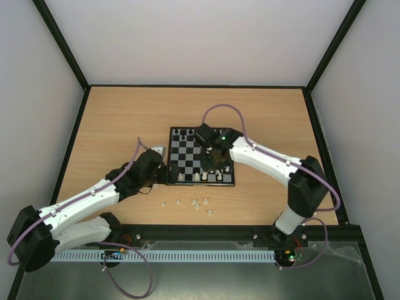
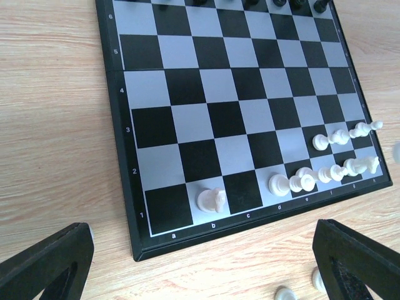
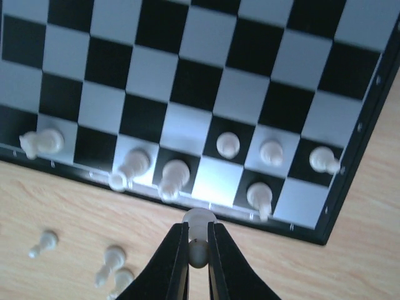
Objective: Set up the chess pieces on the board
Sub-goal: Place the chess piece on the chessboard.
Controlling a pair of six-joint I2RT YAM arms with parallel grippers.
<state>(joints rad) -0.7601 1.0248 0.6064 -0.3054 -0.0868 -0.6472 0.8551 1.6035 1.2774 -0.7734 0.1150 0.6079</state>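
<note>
The board (image 1: 185, 154) lies flat mid-table, with black chess pieces (image 1: 185, 132) on its far row and white ones (image 1: 206, 177) on its near rows. My right gripper (image 3: 198, 227) is shut on a white chess piece (image 3: 199, 218), held above the board. Several white pieces (image 3: 175, 175) stand on the two rows in front of it. My left gripper (image 2: 203, 269) is open by the board's (image 2: 187, 94) near-left corner, with a white knight (image 2: 211, 200) and further white pieces (image 2: 294, 183) ahead of it.
Several loose white pieces (image 1: 195, 204) lie on the wood in front of the board; they also show as pieces (image 3: 111, 262) in the right wrist view. A black rail (image 1: 206, 232) runs along the table's near edge. Purple cables (image 1: 225, 111) loop over the board's far side.
</note>
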